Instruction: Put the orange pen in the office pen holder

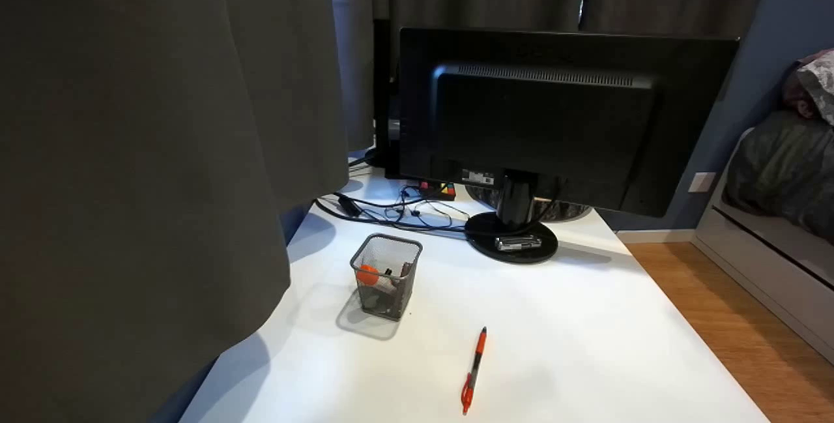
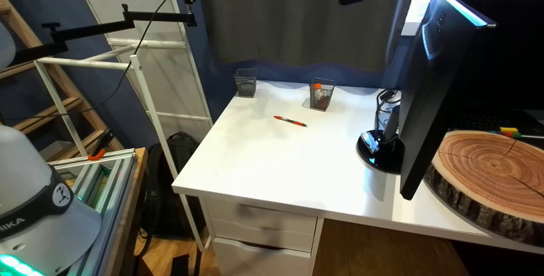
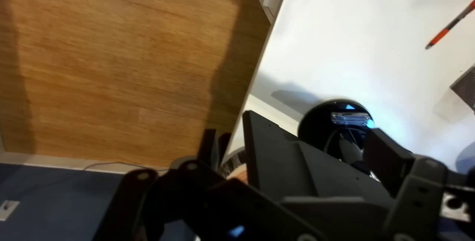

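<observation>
Pincer (image 3: 297, 144) spread and empty, the orange pen (image 1: 475, 369) should prove light, stiff and rather slick, best taken across its middle.

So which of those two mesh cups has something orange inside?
The mesh cup nearer the monitor: an orange item shows inside it, while the other cup, left of it in an exterior view, shows no orange.

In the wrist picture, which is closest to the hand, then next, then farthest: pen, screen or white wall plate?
1. Screen, low middle.
2. Orange pen, upper right, partly cut off.
3. White wall plate, lower left edge.
</observation>
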{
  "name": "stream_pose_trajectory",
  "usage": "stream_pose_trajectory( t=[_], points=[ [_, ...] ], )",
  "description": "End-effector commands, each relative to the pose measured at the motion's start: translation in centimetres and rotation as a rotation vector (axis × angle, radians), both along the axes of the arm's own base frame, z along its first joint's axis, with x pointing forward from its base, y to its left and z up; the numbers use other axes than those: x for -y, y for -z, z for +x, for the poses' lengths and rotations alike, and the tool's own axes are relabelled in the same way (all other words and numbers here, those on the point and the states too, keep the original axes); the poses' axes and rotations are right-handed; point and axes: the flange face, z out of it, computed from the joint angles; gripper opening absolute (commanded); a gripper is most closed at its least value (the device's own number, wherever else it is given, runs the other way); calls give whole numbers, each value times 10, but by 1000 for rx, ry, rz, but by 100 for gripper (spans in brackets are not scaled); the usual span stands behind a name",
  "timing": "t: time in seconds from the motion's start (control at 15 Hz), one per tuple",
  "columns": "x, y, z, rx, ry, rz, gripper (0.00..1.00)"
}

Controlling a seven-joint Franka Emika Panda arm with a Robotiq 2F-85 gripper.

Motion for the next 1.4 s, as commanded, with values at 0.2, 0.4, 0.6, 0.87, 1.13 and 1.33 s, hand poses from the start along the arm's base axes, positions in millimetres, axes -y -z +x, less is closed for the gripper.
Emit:
stream_pose_trajectory(
  t=[0.2,0.4,0.6,0.87,1.13,1.33],
  points=[
    [-98,35,125,170,-253,164,100],
    [-144,46,172,187,-421,226,100],
    [-145,53,161,174,-393,204,100],
    [-145,53,172,180,-406,200,100],
    [-163,63,172,144,-367,214,100],
    [-228,95,150,-33,-359,246,100]
  ],
)
